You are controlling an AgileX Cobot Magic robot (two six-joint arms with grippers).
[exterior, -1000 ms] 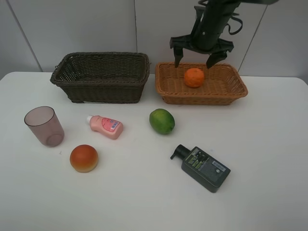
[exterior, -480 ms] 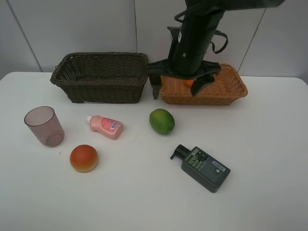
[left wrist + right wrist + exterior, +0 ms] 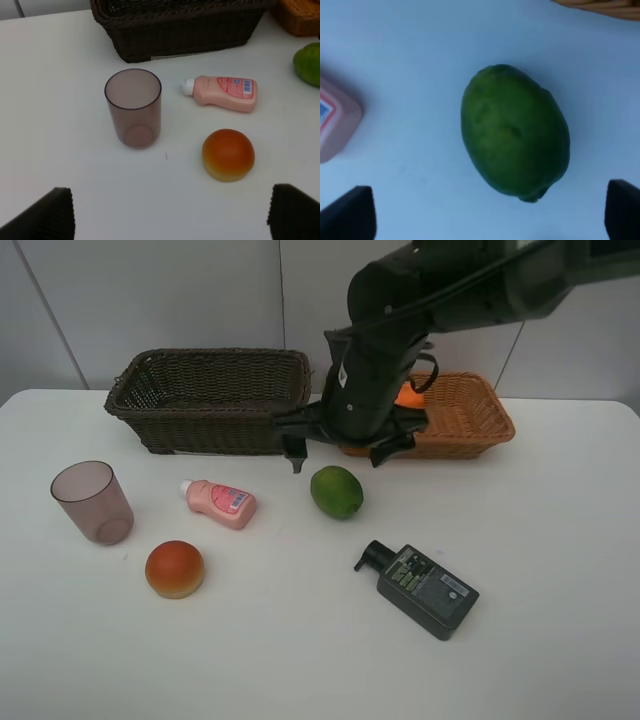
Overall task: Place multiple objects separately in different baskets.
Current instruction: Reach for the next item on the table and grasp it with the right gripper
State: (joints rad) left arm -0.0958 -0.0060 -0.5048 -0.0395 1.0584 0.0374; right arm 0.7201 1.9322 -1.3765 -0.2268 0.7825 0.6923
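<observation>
Right wrist view: green lime (image 3: pixel 515 132) fills the centre, lying on its side on the white surface (image 3: pixel 420 50). The right gripper (image 3: pixel 486 215) is spread wide, one fingertip either side, not touching, nothing held. Exterior high view agrees: it hangs just above the lime, mid-surface, just in front of where the 2 baskets meet. Prob lined up so the jaws can drop straight & close across the fruit's short axis.

Orange (image 3: pixel 408 395) sits in the tan basket (image 3: pixel 480 425) at the far edge, right side, half hidden by the arm. So fruit seems to go there, & the lime looks next. Dark brown basket (image 3: pixel 200 425), far edge just left of it, shows nothing inside from here.

Rest lies loose toward the front:
- pink bottle (image 3: pixel 222 503) on its side, left of lime
- peach-like fruit (image 3: pixel 174 568) nearer the front edge
- mauve cup (image 3: pixel 92 502) upright toward the left edge
- dark pump bottle (image 3: pixel 425 590) flat, front right

Left gripper (image 3: pixel 170 215) is also wide apart & empty, held back short of cup/bottle/peach & tilted toward them, prob waiting its turn on that side.
</observation>
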